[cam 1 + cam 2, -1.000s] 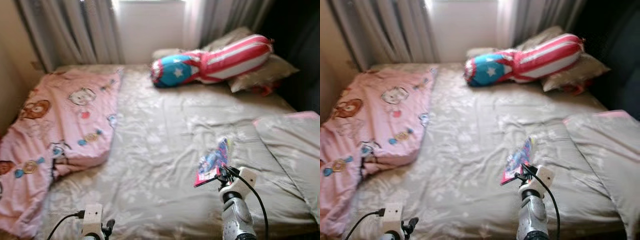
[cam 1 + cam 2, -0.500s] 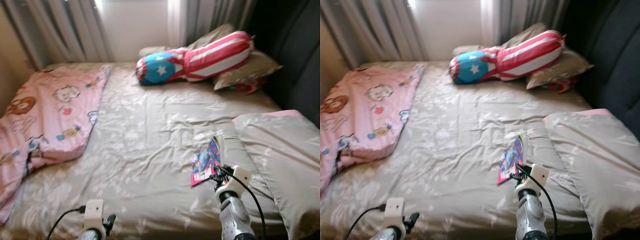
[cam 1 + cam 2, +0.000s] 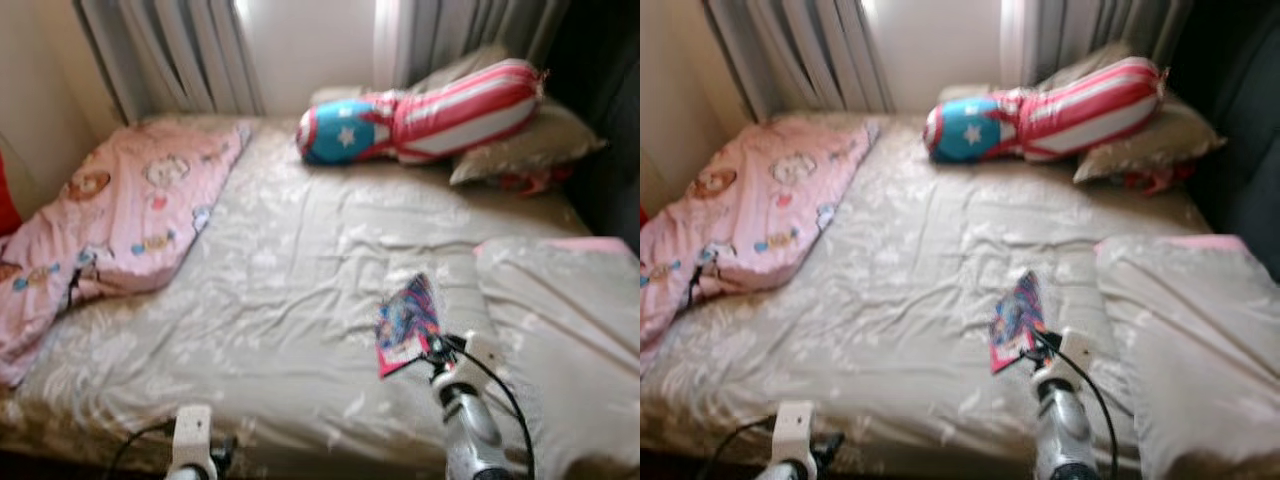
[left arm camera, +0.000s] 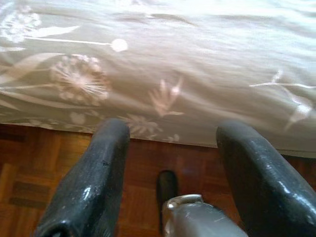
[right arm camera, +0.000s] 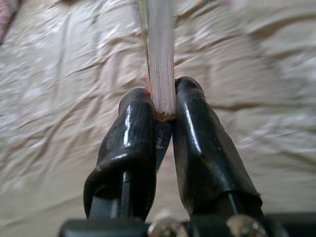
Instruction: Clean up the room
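Note:
My right gripper (image 3: 432, 350) is shut on a thin colourful picture book (image 3: 405, 322), gripping its lower edge and holding it upright above the grey bed (image 3: 290, 290). The right wrist view looks along the book's page edge (image 5: 161, 64), which sits clamped between the two black fingers (image 5: 129, 133). My left gripper (image 4: 168, 173) hangs low at the bed's near edge, open, with nothing between its fingers (image 4: 94, 182); wooden floor lies below it.
A pink cartoon blanket (image 3: 120, 220) lies bunched on the bed's left side. A red, white and blue bolster cushion (image 3: 420, 115) and grey pillows (image 3: 525, 145) rest at the head. A grey blanket (image 3: 570, 310) lies at right. Curtains (image 3: 180, 50) hang behind.
The camera has swung back to the left and pulled back a little, so more of the pink blanket and the bed's near edge show. The right gripper still holds the book.

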Robot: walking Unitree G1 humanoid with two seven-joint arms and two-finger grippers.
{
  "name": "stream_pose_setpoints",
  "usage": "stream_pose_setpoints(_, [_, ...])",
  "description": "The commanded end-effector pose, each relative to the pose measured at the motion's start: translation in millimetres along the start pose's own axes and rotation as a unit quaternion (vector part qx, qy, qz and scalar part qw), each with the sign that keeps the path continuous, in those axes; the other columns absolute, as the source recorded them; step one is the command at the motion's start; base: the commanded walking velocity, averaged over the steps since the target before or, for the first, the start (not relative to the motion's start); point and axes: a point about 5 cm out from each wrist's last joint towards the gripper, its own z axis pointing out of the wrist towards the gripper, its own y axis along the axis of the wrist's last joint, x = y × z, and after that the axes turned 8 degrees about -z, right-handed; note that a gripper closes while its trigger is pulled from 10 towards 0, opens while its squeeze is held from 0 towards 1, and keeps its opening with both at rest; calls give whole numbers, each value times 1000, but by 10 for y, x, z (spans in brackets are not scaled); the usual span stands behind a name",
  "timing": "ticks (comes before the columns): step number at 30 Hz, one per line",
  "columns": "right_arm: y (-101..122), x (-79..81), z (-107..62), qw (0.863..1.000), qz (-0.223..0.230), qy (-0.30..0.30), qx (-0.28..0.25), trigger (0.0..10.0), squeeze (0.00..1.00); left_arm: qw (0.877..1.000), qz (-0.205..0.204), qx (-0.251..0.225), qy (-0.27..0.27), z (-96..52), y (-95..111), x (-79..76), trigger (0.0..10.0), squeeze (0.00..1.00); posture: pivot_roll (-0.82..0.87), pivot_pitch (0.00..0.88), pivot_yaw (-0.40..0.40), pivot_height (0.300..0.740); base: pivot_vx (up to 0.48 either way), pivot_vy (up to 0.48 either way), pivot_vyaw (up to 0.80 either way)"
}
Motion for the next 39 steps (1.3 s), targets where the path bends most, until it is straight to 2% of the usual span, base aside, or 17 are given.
stream_pose_setpoints(1, [46,108,30,1000,3,15,-11,10000,0,1000,-1,6,8,-15,-19,68,10000,0,69,0,-2,740,0,0,0])
stream_pose_setpoints(17, [44,70,26,1000,-1,8,-10,10000,0,1000,-6,12,2,-20,-54,44,10000,0,63,0,-12,740,0,0,0])
stream_pose_setpoints(31, [36,115,27,1000,-3,17,-8,10000,0,1000,-2,18,-1,-26,-79,37,10000,0,63,0,-15,740,274,0,0])
stream_pose_setpoints(39, [24,133,28,1000,-4,25,-3,10000,0,1000,1,16,0,-27,-83,28,10000,0,62,0,-18,740,0,0,0])
